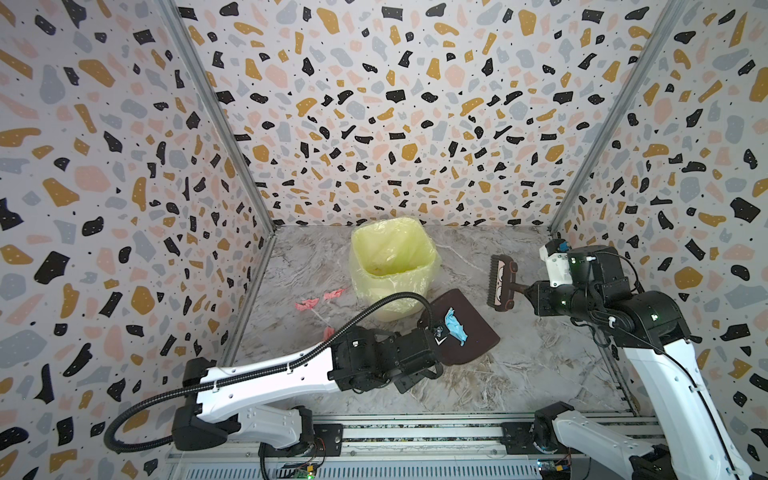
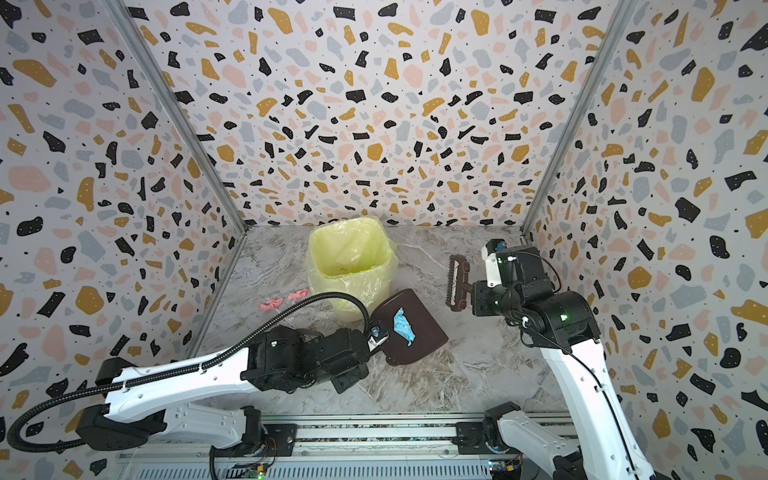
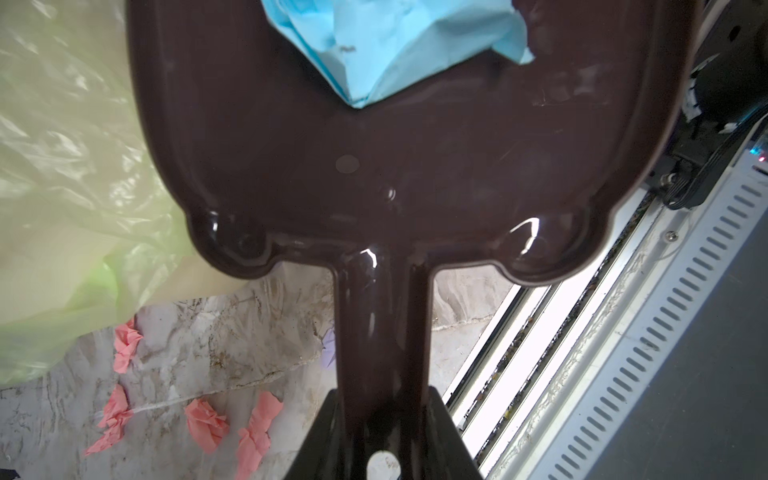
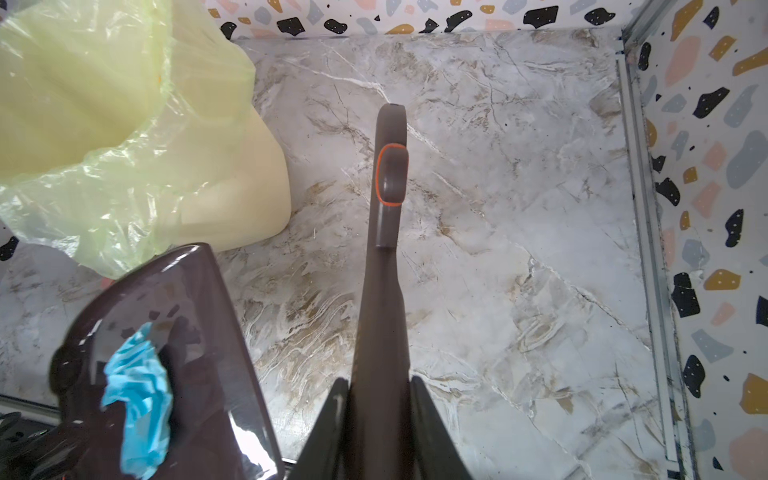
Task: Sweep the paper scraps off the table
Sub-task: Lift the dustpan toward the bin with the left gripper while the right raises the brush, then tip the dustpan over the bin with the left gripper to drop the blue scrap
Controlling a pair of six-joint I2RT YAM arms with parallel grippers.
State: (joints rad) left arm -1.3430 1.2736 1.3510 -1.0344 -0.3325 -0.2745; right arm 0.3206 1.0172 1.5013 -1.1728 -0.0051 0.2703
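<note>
Part done, by my reckoning: one crumpled light-blue paper scrap (image 1: 455,326) lies on the glossy dark-brown plastic dustpan (image 1: 478,316), lower centre in both top views. It sits just beside the pale bin with yellow plastic liner (image 1: 374,291) and is not yet tipped in. The left end effector (image 3: 382,436) is clamped on the pan's handle and the right end effector (image 4: 378,386) grips the brown hand brush (image 1: 500,282), centre right. Outstanding: several pink paper scraps (image 1: 307,305) on the grey-white marble table (image 1: 540,353), left of the bin; no brand, label or writing legible.
</note>
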